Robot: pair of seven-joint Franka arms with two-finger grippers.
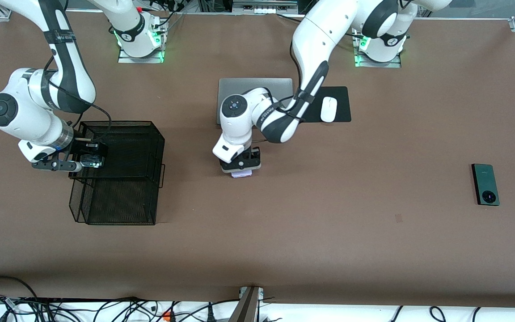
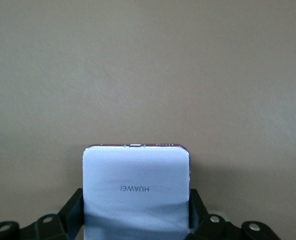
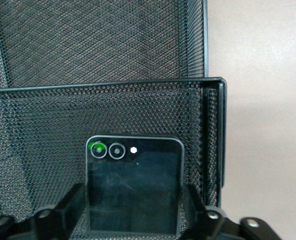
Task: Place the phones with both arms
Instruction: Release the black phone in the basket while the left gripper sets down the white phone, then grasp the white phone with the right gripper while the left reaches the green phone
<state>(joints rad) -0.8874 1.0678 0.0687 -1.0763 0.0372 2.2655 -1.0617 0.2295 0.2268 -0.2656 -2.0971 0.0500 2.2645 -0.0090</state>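
Basket [image 1: 119, 179] of black mesh stands at the right arm's end of the table. Right gripper [image 1: 88, 160] is over the basket, black flip phone [image 3: 133, 186] between its fingers [image 3: 70, 202]; cannot tell if clenched or released. Left gripper [image 1: 241, 169], toward the left arm's end from the basket, grasps lilac-white phone [image 2: 136, 192] low over the table [image 1: 329, 232]. Green phone [image 1: 485, 184] lies on the table well apart from the basket, at the left arm's end.
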